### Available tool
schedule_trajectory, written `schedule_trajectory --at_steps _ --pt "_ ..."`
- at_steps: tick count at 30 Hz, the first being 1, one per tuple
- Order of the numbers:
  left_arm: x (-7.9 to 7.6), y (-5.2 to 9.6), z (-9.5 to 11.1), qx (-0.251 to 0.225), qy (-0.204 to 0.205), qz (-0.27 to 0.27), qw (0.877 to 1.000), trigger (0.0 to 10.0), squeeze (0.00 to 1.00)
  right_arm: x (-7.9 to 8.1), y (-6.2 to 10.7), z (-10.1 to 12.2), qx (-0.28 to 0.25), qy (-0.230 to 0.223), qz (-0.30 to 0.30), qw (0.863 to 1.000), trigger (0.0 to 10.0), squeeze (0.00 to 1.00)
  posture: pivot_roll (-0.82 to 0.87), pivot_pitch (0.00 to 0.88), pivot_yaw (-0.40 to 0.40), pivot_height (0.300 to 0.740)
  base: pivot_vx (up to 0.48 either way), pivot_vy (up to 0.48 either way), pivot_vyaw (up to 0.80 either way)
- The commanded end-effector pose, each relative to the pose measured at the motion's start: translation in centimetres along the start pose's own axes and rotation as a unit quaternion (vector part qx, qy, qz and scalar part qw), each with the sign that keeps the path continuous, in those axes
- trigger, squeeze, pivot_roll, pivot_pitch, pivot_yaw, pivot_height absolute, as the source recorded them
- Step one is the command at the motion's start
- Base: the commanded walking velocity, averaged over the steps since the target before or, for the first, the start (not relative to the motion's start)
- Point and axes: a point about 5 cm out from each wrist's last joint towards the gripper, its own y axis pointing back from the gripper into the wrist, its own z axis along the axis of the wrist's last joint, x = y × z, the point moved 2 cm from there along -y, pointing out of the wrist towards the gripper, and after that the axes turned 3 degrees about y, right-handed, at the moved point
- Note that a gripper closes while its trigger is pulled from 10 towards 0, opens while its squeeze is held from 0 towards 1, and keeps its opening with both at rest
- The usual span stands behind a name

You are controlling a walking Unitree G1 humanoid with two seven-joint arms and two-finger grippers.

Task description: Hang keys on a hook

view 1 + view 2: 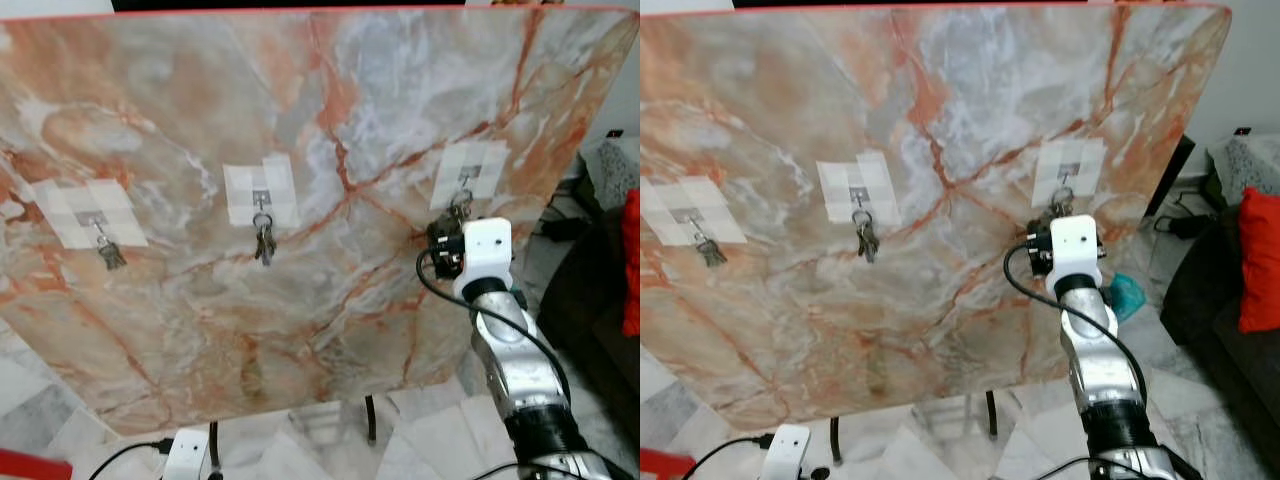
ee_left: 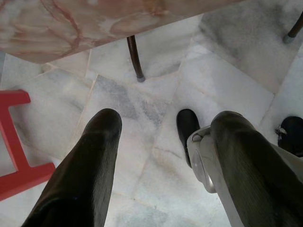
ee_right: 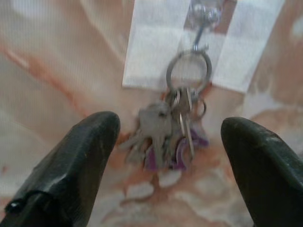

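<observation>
Between my right pincer's [image 3: 168,156] spread fingers: keys [image 3: 163,135], hanging from hook [image 3: 201,35], seemingly untouched though blurred.

Right wrist housing [image 1: 487,250] hides the keys' [image 3: 163,137] lower part.

Glossy veined marble board [image 1: 330,120]; shiny metal keys [image 3: 163,135]; matt white tape [image 3: 151,47]; matt black right hand [image 3: 170,161].

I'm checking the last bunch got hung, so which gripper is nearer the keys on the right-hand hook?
Right. The right gripper is open just before the keys hanging on the hook. The left gripper hangs low over the floor.
</observation>
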Motion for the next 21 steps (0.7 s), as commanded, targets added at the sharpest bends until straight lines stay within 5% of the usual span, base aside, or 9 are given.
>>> schedule_trajectory --at_steps 1,10,12,17,18,19,20,21 --pt "0.0 0.1 -0.5 0.010 -0.011 0.000 1.000 10.0 0.00 -0.2 0.8 -0.6 0.015 0.003 -0.010 1.000 10.0 0.01 0.05 0.000 -0.038 0.740 0.000 0.000 0.00" --pt "-0.1 0.2 -0.9 0.014 -0.010 0.002 1.000 10.0 0.00 0.4 4.1 -5.4 0.098 -0.010 -0.007 0.995 10.0 0.00 0.04 0.000 -0.048 0.740 0.000 0.000 0.00" --pt "-0.1 0.2 -1.0 0.016 -0.009 0.002 1.000 10.0 0.00 0.5 5.0 -9.2 0.158 0.000 -0.005 0.987 10.0 0.00 0.05 0.000 -0.050 0.740 0.000 0.000 0.00" --pt "-0.2 0.2 -1.0 0.016 -0.007 0.002 1.000 10.0 0.00 0.9 6.3 -12.6 0.221 0.007 0.008 0.975 10.0 0.00 0.03 0.000 -0.045 0.740 0.000 0.000 0.00" --pt "-0.3 0.2 -1.0 0.016 -0.007 0.001 1.000 10.0 0.00 1.1 6.6 -13.4 0.239 0.012 0.013 0.971 10.0 0.00 0.03 0.000 -0.045 0.740 0.000 0.000 0.00" --pt "-0.4 0.1 -1.0 0.018 -0.005 0.001 1.000 10.0 0.00 1.8 8.7 -16.7 0.319 0.005 0.023 0.947 10.0 0.00 0.03 0.000 -0.049 0.740 0.000 0.000 0.00" --pt "-0.4 0.1 -1.0 0.018 -0.005 0.001 1.000 10.0 0.00 1.8 8.7 -16.7 0.319 0.005 0.023 0.947 10.0 0.00 0.03 0.000 -0.049 0.740 0.000 0.000 0.00" --pt "-0.4 0.1 -1.0 0.018 -0.003 0.001 1.000 10.0 0.00 2.4 10.2 -18.4 0.366 -0.015 0.026 0.930 10.0 0.00 0.03 0.000 -0.052 0.740 0.000 0.000 0.00"
